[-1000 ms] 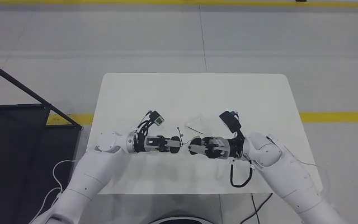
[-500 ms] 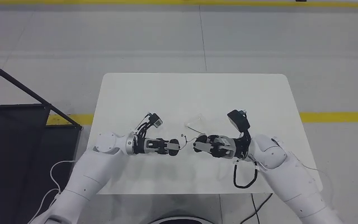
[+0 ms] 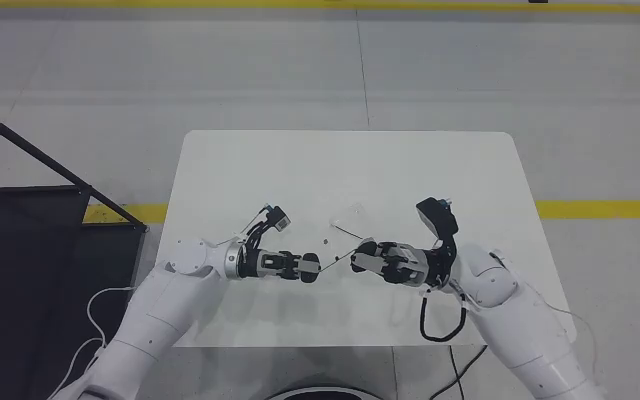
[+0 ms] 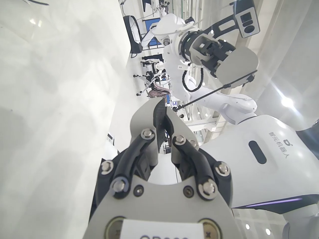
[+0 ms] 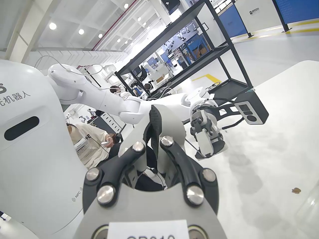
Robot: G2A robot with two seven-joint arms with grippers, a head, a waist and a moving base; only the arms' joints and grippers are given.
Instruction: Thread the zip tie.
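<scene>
Top view: a clear bag (image 3: 347, 213) lies on the white tabletop (image 3: 450, 180). Both arms stretch high over it, with the left gripper (image 3: 312, 266) and right gripper (image 3: 357, 256) tip to tip, near each other.

Left wrist view: dark strips lie in the bag. The right gripper is clamped on the black zip tie (image 4: 214, 91), which is held in the air with its free end just beside the left gripper's closed fingers.

Right wrist view: the right gripper's fingers are pressed together, and the left gripper faces it.

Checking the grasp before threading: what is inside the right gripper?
The black zip tie: the right gripper is shut on it, and the strap runs out toward the left gripper. The part clamped inside is covered by the gripper itself.
</scene>
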